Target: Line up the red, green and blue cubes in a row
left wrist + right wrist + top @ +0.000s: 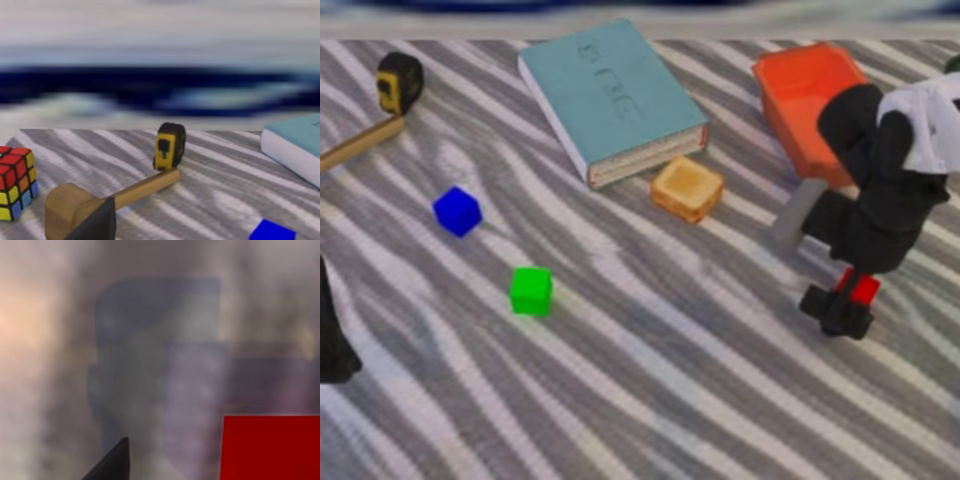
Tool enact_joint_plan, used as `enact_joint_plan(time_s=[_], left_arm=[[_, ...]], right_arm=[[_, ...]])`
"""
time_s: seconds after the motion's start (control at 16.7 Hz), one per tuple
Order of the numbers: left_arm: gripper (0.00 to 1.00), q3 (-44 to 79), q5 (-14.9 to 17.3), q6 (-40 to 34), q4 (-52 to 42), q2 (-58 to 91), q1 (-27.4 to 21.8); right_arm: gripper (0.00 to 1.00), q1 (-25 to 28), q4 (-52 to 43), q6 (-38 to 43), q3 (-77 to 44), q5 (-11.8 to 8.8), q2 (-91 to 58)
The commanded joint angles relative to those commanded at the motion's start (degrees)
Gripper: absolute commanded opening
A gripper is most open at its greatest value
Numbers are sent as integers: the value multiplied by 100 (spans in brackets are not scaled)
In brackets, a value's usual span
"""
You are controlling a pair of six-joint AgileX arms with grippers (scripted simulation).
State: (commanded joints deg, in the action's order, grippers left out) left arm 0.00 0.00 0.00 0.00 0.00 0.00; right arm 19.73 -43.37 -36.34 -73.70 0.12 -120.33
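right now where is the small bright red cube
In the top view the small bright red cube is at the table's right side, between the right gripper's fingers, below the orange-red bin.

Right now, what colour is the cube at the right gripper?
Red cube at the right gripper; clearest in the top view.

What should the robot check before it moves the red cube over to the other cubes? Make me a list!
1. Red cube at the right pincer: ok.
2. Firm grip on it: cannot tell.
3. Green cube and blue cube sit apart on the table's left: ok.
4. Three cubes in a row: not ok.
5. Toast and book lie behind the way to the green cube: ok.
6. Left arm parked at the left edge: ok.
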Motion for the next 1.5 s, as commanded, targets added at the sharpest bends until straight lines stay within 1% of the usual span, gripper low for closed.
enact_joint_plan(time_s=[0.48,0.54,0.96,1.02,1.2,1.5], left_arm=[[100,0,0,0,0,0,0],[100,0,0,0,0,0,0],[100,0,0,0,0,0,0],[100,0,0,0,0,0,0],[100,0,0,0,0,0,0],[100,0,0,0,0,0,0]], right_arm=[[2,0,0,0,0,0,0],[0,0,0,0,0,0,0],[0,0,0,0,0,0,0],[0,1,-190,107,-62,-105,273],[0,29,-423,82,-228,-108,356],[0,42,-1458,91,-807,-111,745]])
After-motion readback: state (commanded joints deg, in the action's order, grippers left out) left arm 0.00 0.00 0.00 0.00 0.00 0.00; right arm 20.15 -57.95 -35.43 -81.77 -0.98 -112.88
